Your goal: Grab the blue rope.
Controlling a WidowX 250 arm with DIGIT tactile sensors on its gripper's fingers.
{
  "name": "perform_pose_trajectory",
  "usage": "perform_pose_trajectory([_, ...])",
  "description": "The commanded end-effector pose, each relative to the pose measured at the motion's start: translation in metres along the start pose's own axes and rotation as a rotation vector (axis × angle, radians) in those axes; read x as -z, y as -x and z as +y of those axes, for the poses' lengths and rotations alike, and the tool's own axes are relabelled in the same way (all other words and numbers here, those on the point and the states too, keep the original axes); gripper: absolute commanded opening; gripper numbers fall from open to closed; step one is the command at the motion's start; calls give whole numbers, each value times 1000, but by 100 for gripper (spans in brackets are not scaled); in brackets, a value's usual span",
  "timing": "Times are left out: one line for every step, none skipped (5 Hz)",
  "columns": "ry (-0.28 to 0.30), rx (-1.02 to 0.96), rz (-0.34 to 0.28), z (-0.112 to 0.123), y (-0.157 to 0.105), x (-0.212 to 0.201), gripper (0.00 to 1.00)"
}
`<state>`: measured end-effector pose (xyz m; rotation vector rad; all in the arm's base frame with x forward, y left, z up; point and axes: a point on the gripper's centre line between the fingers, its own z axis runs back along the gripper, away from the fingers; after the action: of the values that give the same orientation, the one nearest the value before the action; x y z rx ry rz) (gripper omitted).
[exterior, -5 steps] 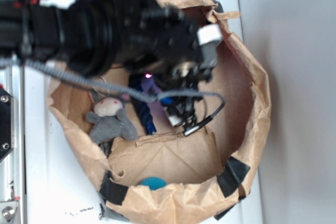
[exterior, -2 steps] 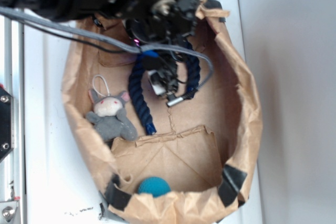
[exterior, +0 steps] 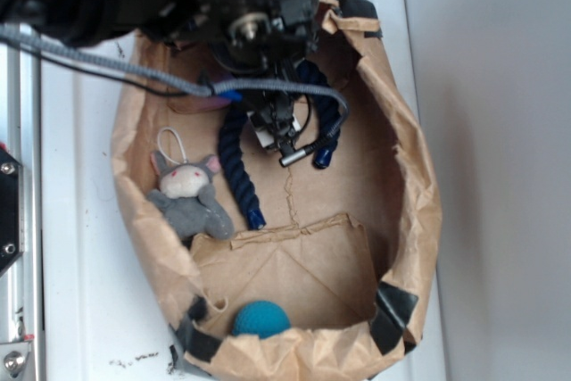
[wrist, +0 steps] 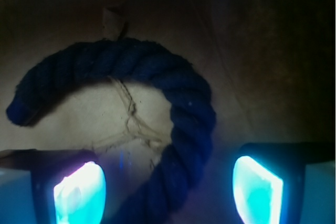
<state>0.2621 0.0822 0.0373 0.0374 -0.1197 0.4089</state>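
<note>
Wrist view, hand (wrist: 169,190) spread wide, blue rope (wrist: 184,129) between its fingers (wrist: 80,192), contact unclear, no legible writing.

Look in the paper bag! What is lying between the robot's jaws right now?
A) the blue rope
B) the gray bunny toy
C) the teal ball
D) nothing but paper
A: in the wrist view the blue rope runs down between the two open jaws of the gripper, while the teal ball and the bunny toy lie elsewhere in the bag.

A grey stuffed bunny (exterior: 187,195) and a teal ball (exterior: 261,318) lie in the paper bag (exterior: 406,211), clear of the fingers.
</note>
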Motion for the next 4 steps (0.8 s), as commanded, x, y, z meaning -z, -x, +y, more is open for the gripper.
perform_pose_trajectory([-26,5,-35,-12,-1,17,0])
perform_pose_trajectory([-11,6,-47,-12,1,15,0])
perform_pose_trajectory([-6,-14,-57,-16,-5,13,0])
perform_pose_trajectory([6,-31,-58,-17,-9,8,0])
